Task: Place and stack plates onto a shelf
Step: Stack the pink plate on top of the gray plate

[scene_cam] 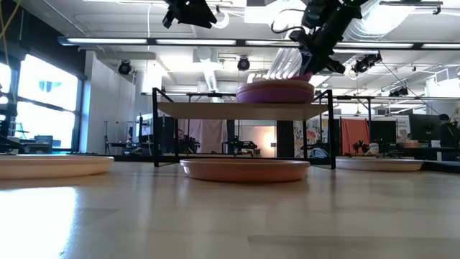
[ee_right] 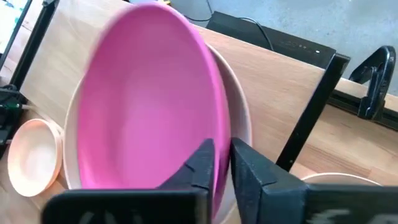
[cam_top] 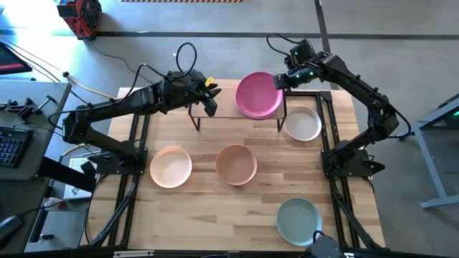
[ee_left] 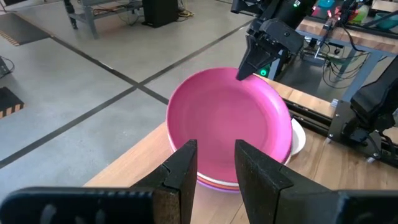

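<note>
The pink plate (cam_top: 257, 94) sits on the stack on the shelf (cam_top: 219, 109), at the desk's back edge. The right pincer (cam_top: 280, 80) pinches its rim, barely loosening. Pulling away early could drag it off. The left pincer (cam_top: 210, 105) hangs open nearby.

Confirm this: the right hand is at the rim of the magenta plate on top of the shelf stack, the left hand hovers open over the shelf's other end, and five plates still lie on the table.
Wrong on the count. The high view shows four plates on the table: the cream plate, the terracotta plate, the white plate and the teal plate. The rest stands: right hand at the magenta plate's rim on the shelf, left hand open.
</note>
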`<act>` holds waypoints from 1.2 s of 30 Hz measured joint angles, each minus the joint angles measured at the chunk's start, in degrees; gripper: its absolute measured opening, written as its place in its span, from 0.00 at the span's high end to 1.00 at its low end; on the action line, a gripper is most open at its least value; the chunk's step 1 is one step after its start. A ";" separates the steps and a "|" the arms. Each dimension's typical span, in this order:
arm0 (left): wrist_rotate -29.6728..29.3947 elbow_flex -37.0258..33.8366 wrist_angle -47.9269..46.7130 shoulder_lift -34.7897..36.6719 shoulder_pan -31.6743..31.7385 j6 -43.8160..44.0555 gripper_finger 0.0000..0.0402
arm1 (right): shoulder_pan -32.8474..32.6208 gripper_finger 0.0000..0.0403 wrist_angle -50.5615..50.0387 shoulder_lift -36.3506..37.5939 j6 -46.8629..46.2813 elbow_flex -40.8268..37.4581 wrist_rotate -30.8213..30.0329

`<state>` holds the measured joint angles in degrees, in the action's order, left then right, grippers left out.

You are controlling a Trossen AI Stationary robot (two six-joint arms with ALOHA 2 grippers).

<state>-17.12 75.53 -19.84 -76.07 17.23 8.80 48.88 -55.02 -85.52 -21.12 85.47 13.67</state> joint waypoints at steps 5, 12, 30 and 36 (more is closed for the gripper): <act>-0.02 0.02 0.02 0.00 0.00 0.00 0.76 | 0.26 0.81 -0.35 0.00 0.45 0.00 -0.21; 0.00 0.01 0.00 0.00 0.00 0.00 0.76 | 0.33 0.76 0.22 0.00 1.93 0.00 -1.63; 0.01 0.00 0.02 0.00 0.00 0.00 0.76 | -10.31 0.79 -12.07 0.00 5.10 4.62 10.38; 0.01 0.00 0.00 0.00 0.00 0.00 0.76 | -19.12 0.79 -8.86 0.00 0.36 3.69 5.45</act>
<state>-17.12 75.53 -19.84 -76.07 17.23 8.80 29.76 -63.88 -85.52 -20.75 89.17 19.13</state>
